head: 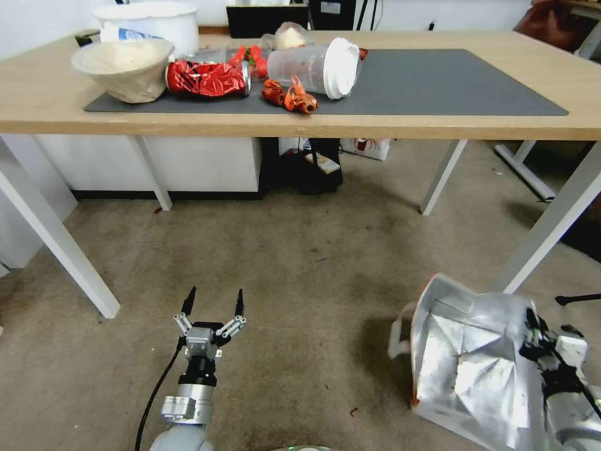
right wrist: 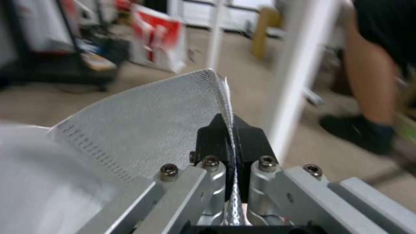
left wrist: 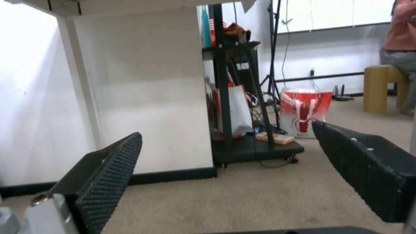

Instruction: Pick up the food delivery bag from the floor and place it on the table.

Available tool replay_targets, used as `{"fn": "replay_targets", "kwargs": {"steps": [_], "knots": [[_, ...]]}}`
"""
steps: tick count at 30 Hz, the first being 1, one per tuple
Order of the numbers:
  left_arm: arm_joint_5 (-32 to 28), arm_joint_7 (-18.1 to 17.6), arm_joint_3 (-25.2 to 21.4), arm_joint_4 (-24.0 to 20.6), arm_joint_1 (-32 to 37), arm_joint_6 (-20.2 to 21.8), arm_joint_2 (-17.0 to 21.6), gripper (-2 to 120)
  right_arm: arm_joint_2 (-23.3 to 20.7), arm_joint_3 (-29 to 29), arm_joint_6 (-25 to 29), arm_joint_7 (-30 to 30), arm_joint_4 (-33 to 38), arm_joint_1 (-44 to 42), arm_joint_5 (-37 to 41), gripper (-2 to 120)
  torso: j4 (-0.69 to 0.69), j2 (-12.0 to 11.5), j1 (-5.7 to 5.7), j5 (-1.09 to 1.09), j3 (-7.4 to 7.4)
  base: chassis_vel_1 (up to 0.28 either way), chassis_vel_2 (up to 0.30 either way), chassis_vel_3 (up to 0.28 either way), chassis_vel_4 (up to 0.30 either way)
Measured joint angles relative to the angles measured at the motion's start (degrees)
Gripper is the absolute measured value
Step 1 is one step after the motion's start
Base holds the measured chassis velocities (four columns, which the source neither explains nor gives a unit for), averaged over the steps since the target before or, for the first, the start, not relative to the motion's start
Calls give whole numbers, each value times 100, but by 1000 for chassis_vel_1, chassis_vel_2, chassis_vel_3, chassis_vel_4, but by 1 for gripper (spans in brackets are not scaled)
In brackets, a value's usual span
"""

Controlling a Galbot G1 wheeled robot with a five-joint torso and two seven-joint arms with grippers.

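The food delivery bag [head: 476, 357] sits at the lower right of the head view, low down by the floor [head: 300, 263]. Its mouth is open and you can see the shiny silver inside. A bit of red shows along its left edge, and a white handle hangs at its side.

The right gripper [head: 543, 351] is at the right edge of the bag. In the right wrist view its black fingers [right wrist: 212, 138] are pressed tight on the thin silver wall of the bag, so it has a pinch on the bag's rim.

The left gripper [head: 213, 307] is at the lower left of the head view, over bare floor and well apart from the bag. Its two fingers are spread wide and hold nothing.

The table [head: 438, 125] runs across the top of the head view, with a dark grey mat [head: 438, 81] on it. A bowl [head: 125, 66], a crushed red can [head: 206, 78] and a tipped cup [head: 319, 66] lie on the left part of the mat.

I think this is the pick-up step: the bag is grabbed but not yet high. Next the bag must go up past the table edge and onto the bare right part of the mat. The grip is on thin foil, so a slow lift looks safest.
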Motion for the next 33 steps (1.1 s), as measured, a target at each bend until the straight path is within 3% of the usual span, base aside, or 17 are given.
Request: {"fn": "replay_targets", "kwargs": {"steps": [4,12,17,19,22,27,33], "knots": [[8,-46,8,-63,-10,-2,-66,95,-484,-80,-239,-279,618,-68,256,0,0,0,0,0,0,0,0,0,0],[-23,-48,-28,-137,-10,3,-61,97,-1067,-20,-280,-1073,1032,11,871,0,0,0,0,0,0,0,0,0,0],[-122,-52,-102,-228,-4,38,4,96,-1621,36,-221,-2100,1199,194,1566,0,1,0,0,2,0,0,0,0,0],[-134,-54,-103,-236,-10,51,16,96,-1662,54,-203,-2218,1210,205,1639,0,1,0,0,2,0,0,0,0,0],[-183,-57,-103,-256,-37,91,51,96,-1806,215,-51,-2974,1278,256,2150,0,-1,0,0,1,0,0,0,0,0],[-209,-58,-113,-278,-35,95,60,96,-1969,337,-26,-3748,1304,366,2869,0,0,0,0,1,0,0,0,0,0],[-239,-58,-97,-300,-57,127,64,96,-2069,386,-207,-4287,1478,434,3723,0,0,0,0,1,0,0,0,0,0]]}}
